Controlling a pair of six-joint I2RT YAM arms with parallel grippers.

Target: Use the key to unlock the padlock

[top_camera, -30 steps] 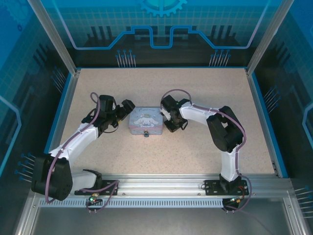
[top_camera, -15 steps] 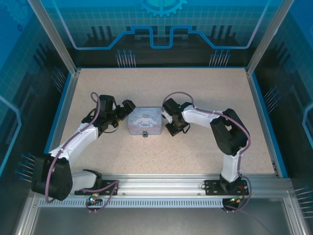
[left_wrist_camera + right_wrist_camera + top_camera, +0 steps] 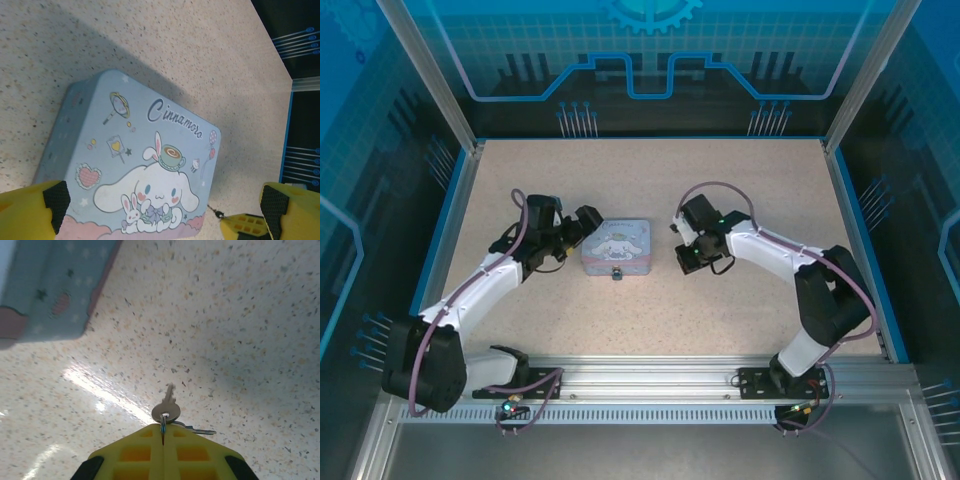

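At table left, left gripper [image 3: 583, 225] gapes wide at the left end of a pastel tin [image 3: 125, 145] printed "Cinnamoro" over a white cartoon figure. Tiny padlock [image 3: 617, 274] sits at the tin's near side. Right of the tin, right gripper [image 3: 162, 434] is pinched tight on the key [image 3: 166, 409] at its ring, blade poking out over the speckled table [image 3: 740, 180], apart from the padlock.

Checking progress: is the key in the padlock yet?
Out. The shut right gripper pinches the key, apart from the padlock on the tin.
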